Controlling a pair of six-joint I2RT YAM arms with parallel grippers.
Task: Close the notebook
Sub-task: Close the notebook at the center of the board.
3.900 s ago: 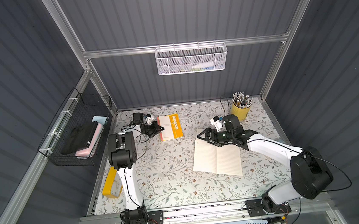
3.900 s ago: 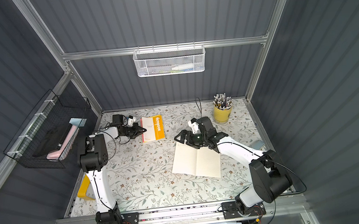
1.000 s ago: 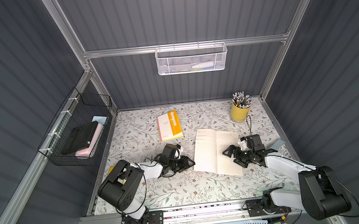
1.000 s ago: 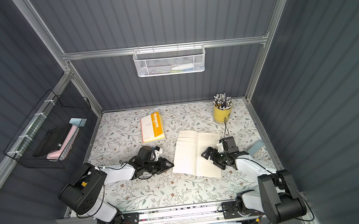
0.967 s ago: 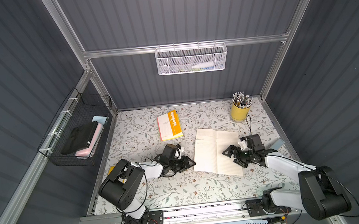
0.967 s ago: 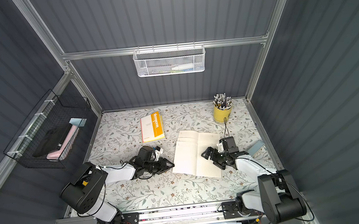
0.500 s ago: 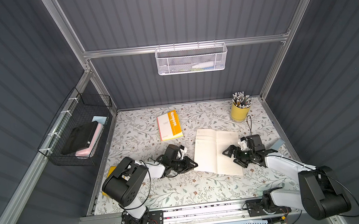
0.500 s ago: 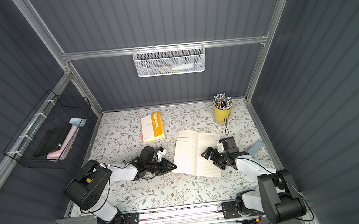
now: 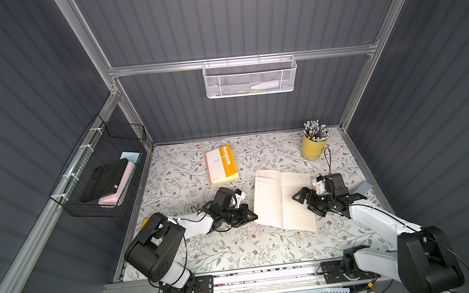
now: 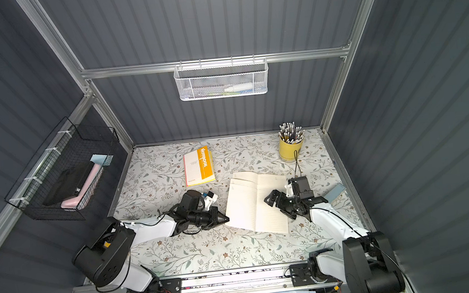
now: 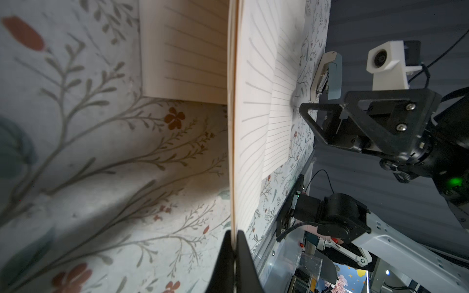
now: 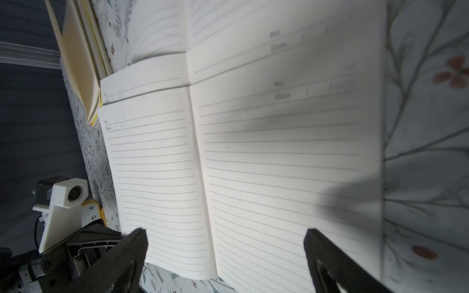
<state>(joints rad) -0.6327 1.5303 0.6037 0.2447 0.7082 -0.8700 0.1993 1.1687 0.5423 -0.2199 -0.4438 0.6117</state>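
Dark grey ribbed walls [image 9: 231, 22] are standing on three sides, with metal posts [image 9: 84, 35] running up the corners and a rail [image 9: 162, 67] crossing the back wall. A white mesh basket [image 9: 222, 81] is hanging from that rail, and a black wire basket [image 9: 127, 130] is hanging on a side wall beside the bench [image 9: 251, 247]. The bench is wearing a pale cover [image 9: 171, 170] printed with leafy twigs and small red-brown flowers, and light is falling brightest on it.
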